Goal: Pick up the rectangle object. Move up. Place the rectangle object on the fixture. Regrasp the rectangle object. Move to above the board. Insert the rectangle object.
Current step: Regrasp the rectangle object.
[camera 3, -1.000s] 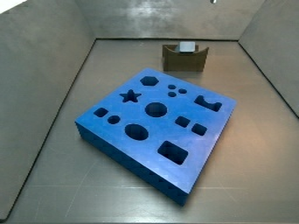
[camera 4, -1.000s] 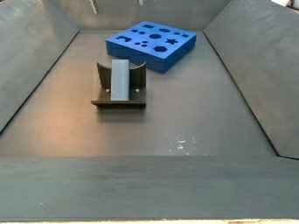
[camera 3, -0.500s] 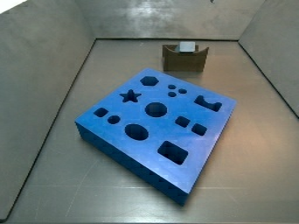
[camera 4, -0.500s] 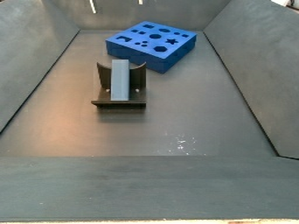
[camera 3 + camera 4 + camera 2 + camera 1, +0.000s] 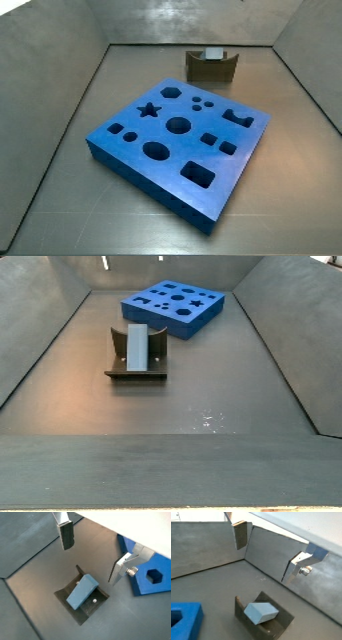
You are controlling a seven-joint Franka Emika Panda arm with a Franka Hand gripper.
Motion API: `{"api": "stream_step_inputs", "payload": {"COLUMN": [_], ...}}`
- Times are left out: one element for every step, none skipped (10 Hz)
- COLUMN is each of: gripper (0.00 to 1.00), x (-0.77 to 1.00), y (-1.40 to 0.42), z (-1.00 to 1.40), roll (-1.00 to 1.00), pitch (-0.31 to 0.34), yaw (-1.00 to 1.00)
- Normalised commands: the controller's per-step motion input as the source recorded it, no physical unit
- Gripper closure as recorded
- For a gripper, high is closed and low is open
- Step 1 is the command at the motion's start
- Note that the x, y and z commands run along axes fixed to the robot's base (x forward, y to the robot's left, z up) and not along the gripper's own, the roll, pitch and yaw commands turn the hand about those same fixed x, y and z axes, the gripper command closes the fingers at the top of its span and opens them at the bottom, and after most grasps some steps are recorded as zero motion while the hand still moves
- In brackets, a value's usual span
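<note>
Open empty pincer (image 5: pixel 93 554) above rectangle object (image 5: pixel 83 592), resting in fixture (image 5: pixel 84 609)

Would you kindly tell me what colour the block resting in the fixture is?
Light blue; the rectangle object shows best in a wrist view, below the open gripper.

We see the gripper (image 5: pixel 93 549) high above the floor, fingers wide apart, nothing between them. Below it the rectangle object (image 5: pixel 82 592) lies in the fixture (image 5: pixel 81 609), its top face exposed. The board (image 5: pixel 177 304) sits well apart toward the far wall; bare floor rings the fixture; sloped walls (image 5: pixel 40 341) close both sides
</note>
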Motion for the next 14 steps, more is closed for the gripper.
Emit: {"api": "stream_step_inputs", "payload": {"gripper": [0.00, 0.00, 0.00, 0.00, 0.00, 0.00, 0.00, 0.00, 0.00, 0.00, 0.00, 0.00, 0.00, 0.00], "x": [-0.01, 0.00, 0.01, 0.02, 0.02, 0.02, 0.03, 0.03, 0.04, 0.04, 0.05, 0.05, 0.06, 0.07], "y": [-0.02, -0.02, -0.02, -0.02, -0.03, -0.03, -0.03, -0.03, -0.03, -0.03, -0.03, -0.03, -0.04, -0.04], "z": [0.00, 0.00, 0.01, 0.00, -0.01, -0.01, -0.01, -0.01, -0.01, -0.01, -0.02, -0.01, -0.02, -0.02], "roll": [1.00, 1.00, 1.00, 1.00, 1.00, 1.00, 1.00, 1.00, 1.00, 1.00, 1.00, 1.00, 1.00, 1.00], "pitch": [-0.065, -0.061, -0.050, -0.047, -0.039, -0.032, -0.020, -0.016, 0.000, 0.016, 0.031, 0.060, 0.084, 0.120], "yaw": [0.01, 0.01, 0.01, 0.01, 0.01, 0.01, 0.01, 0.02, 0.02, 0.02, 0.03, 0.04, 0.05, 0.06]}}
